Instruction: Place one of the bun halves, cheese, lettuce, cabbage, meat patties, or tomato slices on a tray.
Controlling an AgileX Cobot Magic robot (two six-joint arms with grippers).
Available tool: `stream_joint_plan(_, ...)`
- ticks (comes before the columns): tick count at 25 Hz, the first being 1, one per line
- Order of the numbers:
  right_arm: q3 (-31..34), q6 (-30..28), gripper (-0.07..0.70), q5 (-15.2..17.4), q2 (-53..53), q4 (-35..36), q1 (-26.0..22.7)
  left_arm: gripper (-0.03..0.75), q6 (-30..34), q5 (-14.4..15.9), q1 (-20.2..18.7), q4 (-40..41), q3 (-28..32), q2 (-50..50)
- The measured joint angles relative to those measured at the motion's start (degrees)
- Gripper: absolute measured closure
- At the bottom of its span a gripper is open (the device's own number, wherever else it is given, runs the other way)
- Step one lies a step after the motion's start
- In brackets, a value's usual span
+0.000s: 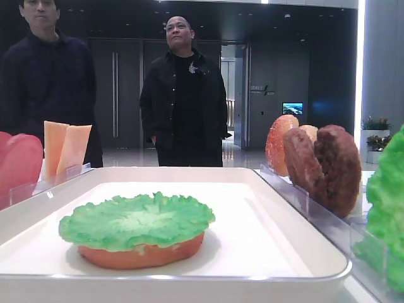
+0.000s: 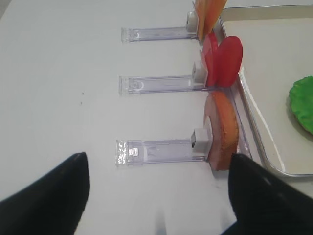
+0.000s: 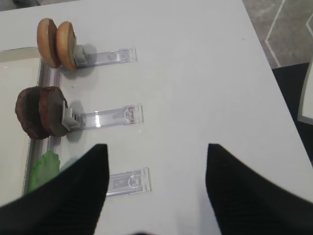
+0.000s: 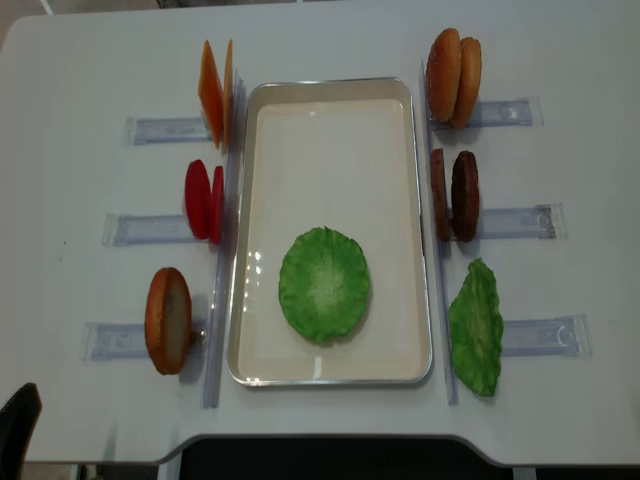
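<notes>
With lettuce [image 4: 324, 284] on a bun half on the tray [image 4: 330, 110], both grippers [image 3: 156, 188] [image 2: 159, 196] wide and empty, we'd take a meat patty [image 3: 53, 110] next, gripping edgewise.

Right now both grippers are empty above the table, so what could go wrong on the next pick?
1. The meat patties stand pressed together, so the open right gripper may grab both.
2. The lettuce rests loosely on a bun half in the tray; a piece dropped off-centre could slide it off.
</notes>
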Motion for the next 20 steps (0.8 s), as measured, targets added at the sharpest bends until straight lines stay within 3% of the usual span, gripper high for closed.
stream_joint_plan(6, 6.12, -2.98, 0.216, -0.34, -6.73, 0.48, 0.00, 0.024, 0.00, 0.00, 0.00, 0.00, 0.00, 0.00)
stream_joint_plan(15, 17.59, -8.09, 0.216, -6.75, -15.02, 3.21, -0.11, 0.024, 0.00, 0.00, 0.00, 0.00, 0.00, 0.00)
stream_joint_plan(20, 20.04, -8.39, 0.216, -9.65, -17.84, 3.31, -0.17, 0.024, 0.00, 0.00, 0.00, 0.00, 0.00, 0.00)
